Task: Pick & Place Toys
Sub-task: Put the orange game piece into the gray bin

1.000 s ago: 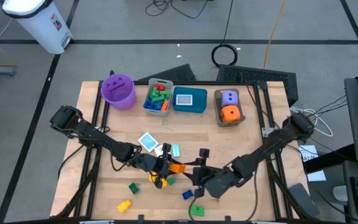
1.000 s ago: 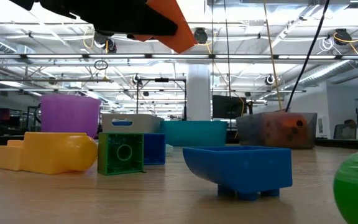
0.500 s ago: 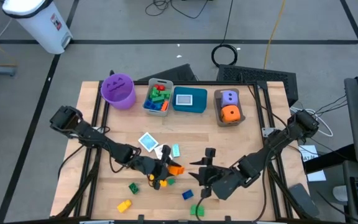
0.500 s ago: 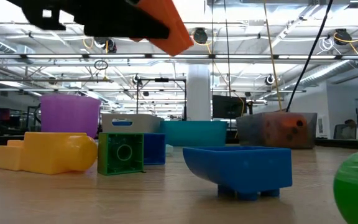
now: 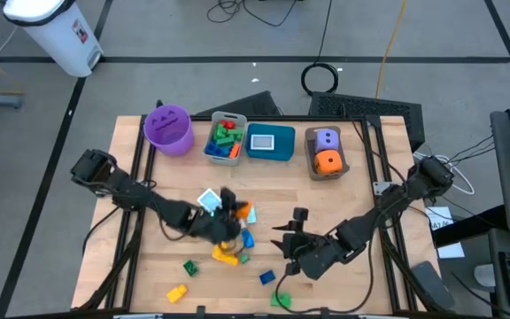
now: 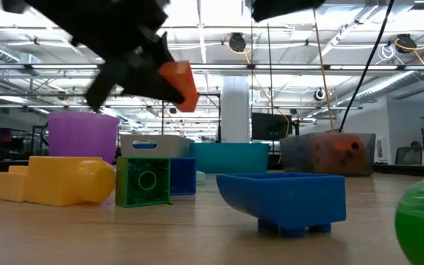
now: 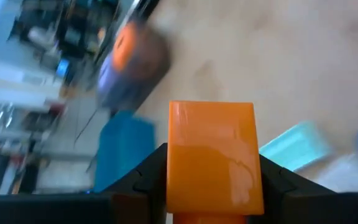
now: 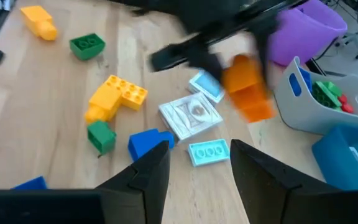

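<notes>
An orange brick hangs above the middle of the table with my left gripper shut on it; in the low view the brick is well clear of the tabletop. Below and beside it lie a yellow brick, a green brick, a blue brick and flat cards. To the right of this cluster my right gripper stands open above the table, nothing between its fingers. My left gripper pinches the orange brick's two opposite sides between its two fingers. The fingers slant down toward the table's far right. The brick sticks out past the fingertips and is lifted clear of the table.
Along the far edge stand a purple bucket, a grey bin with bricks, a teal bin and a brown bin with two dice. Near the front edge lie more bricks: yellow, green, blue.
My left gripper has carried the orange brick toward the table's far edge and has rolled and turned about its wrist; the brick has turned with it and stays lifted clear. My right gripper has sunk a little.
</notes>
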You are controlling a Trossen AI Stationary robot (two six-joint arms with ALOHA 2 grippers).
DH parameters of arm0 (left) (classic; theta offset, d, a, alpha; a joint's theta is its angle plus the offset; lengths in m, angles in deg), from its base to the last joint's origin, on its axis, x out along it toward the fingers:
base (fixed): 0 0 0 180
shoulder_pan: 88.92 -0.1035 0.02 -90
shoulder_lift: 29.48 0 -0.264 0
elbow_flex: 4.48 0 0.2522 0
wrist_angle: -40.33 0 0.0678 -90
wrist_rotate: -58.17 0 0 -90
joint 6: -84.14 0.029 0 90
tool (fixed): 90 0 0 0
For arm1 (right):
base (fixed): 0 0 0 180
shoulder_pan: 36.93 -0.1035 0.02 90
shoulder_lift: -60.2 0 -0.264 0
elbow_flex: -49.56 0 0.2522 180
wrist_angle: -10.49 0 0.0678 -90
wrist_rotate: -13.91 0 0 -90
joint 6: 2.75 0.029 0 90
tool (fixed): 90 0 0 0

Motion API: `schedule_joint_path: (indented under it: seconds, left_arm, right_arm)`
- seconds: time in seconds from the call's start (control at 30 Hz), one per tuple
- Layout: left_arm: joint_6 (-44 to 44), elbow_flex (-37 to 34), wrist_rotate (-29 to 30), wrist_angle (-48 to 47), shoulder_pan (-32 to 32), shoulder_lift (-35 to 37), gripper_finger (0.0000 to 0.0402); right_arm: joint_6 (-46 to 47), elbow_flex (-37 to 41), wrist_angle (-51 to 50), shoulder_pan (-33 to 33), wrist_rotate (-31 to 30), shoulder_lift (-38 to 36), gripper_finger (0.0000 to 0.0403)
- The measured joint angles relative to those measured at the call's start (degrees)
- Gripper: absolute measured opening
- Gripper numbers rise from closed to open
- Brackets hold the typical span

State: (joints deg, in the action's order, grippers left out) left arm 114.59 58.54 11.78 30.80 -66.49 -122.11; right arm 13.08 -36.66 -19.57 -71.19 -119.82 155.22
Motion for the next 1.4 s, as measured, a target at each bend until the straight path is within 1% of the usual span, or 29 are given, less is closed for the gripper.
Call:
schedule_joint_path:
  seconds: [0.1, 0.23, 0.4, 0.5, 0.6, 0.67, 0.73, 0.87, 0.93, 1.03, 1.13, 1.2, 1.3, 1.4]
  left_arm:
    - [0.1, 0.0, -0.5, -3.7, -5.8, 3.2, 0.0155]
    - [-0.9, 0.0, -4.8, -9.8, -15.1, 9.6, 0.0168]
    - [-1.2, 0.0, -10.0, -12.2, -27.3, 17.5, 0.0148]
    - [-3.2, 0.5, -15.2, -12.5, -34.8, 20.0, 0.0148]
    - [-6.9, 2.3, -22.3, -14.8, -40.8, 19.8, 0.0155]
    - [-8.1, 3.5, -25.5, -15.2, -43.2, 18.2, 0.0164]
    - [-8.2, 4.2, -27.2, -15.0, -44.9, 16.4, 0.0165]
    - [-7.8, 6.7, -28.9, -13.7, -48.1, 11.1, 0.0149]
    - [-7.7, 8.4, -29.4, -14.4, -49.6, 7.7, 0.0148]
    - [-7.7, 11.1, -31.7, -14.5, -51.5, 2.8, 0.0154]
    - [-8.1, 14.0, -32.2, -15.2, -52.7, -1.9, 0.0170]
    - [-8.1, 15.4, -32.1, -16.2, -53.0, -4.6, 0.0172]
    - [-8.1, 17.1, -32.0, -16.3, -53.9, -7.4, 0.0157]
    - [-8.5, 17.7, -31.8, -16.2, -55.0, -8.7, 0.0147]
  right_arm:
    - [0.0, 2.3, 2.9, 0.8, 0.0, 0.0, 0.0160]
    - [0.0, 5.5, 5.8, 1.7, 0.1, 0.0, 0.0160]
    - [0.0, 9.4, 9.2, 3.2, 0.1, 0.0, 0.0160]
    - [-1.1, 11.1, 10.8, 4.6, 0.3, 0.0, 0.0160]
    - [-2.1, 12.1, 13.0, 6.3, 0.3, 0.0, 0.0160]
    - [-2.6, 12.5, 13.7, 7.6, 0.7, 0.0, 0.0160]
    - [-3.4, 12.6, 14.7, 8.7, 2.4, 0.0, 0.0160]
    - [-4.6, 12.6, 14.9, 10.5, 7.8, 0.0, 0.0160]
    - [-4.5, 12.6, 15.0, 11.2, 8.3, 0.0, 0.0160]
    - [-4.5, 12.6, 14.8, 11.4, 8.4, 0.0, 0.0160]
    - [-4.5, 12.6, 14.8, 11.4, 8.5, 0.0, 0.0160]
    - [-4.4, 12.6, 14.8, 11.3, 8.5, 0.0, 0.0160]
    - [-3.4, 12.6, 14.8, 10.9, 9.8, 0.0, 0.0160]
    - [-3.1, 12.6, 14.7, 10.7, 11.7, 0.0, 0.0160]
